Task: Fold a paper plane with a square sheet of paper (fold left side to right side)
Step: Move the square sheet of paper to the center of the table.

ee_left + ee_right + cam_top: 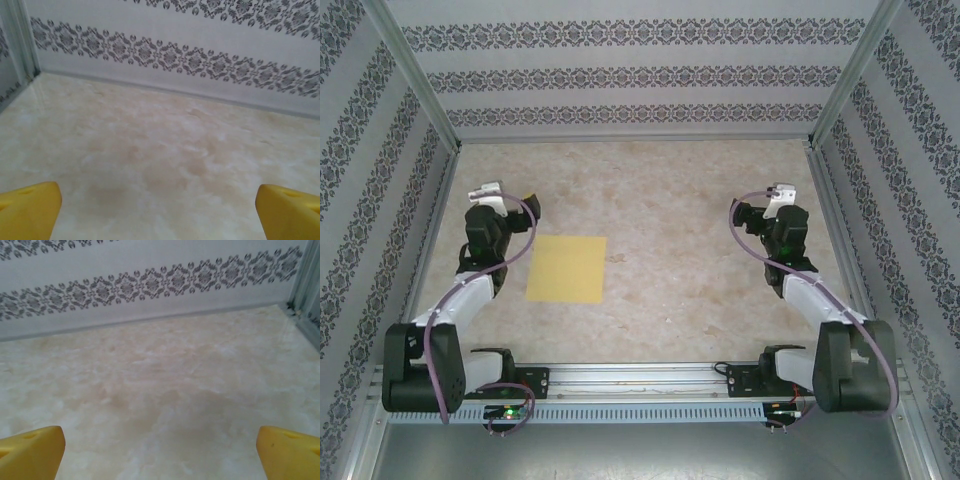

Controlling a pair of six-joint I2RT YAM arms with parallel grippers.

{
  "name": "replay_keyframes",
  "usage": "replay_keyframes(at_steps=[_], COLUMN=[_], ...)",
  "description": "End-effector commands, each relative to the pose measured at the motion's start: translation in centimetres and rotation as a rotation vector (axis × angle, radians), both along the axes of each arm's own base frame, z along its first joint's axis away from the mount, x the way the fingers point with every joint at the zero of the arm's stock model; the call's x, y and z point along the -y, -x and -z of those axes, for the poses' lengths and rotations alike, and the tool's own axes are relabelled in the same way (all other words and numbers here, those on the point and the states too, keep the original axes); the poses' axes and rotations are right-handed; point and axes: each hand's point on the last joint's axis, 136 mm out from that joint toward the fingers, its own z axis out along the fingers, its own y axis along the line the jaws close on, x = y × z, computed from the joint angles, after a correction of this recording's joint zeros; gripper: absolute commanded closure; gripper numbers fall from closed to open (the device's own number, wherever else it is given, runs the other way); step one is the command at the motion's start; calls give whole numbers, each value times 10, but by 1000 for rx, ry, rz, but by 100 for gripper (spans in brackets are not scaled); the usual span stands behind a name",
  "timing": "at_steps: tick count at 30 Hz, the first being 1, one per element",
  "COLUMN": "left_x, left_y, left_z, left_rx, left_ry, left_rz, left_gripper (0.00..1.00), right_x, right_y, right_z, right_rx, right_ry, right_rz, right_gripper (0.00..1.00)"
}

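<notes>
the thin yellow square sheet of paper (567,269) is lying flat on the marbled counter (700,270); light and floppy, it is probably wanting a pinch at its left edge. the left fingers (29,209), near that edge, and the right fingers (31,452), well apart from the sheet, are hanging spread and empty.

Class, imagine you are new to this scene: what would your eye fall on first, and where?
The yellow paper lies flat on the marbled table, left of centre. The left gripper and right gripper stand open and empty at either side. Patterned walls enclose the table.
</notes>
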Motion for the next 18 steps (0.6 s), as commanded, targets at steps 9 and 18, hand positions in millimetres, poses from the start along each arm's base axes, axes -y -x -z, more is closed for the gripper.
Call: replay_keyframes(at_steps=[9,18], left_x=[110,156], left_y=[69,80], left_z=[86,141], left_rx=[-686,-930], left_ry=[405,402], left_rz=[358,434], left_gripper=[5,25], right_x=[-61,-71], right_y=[62,78], right_z=[29,41], right_rx=[-442,-533], right_ry=[-401,-449], right_rz=[-212,-234], right_gripper=[6,13])
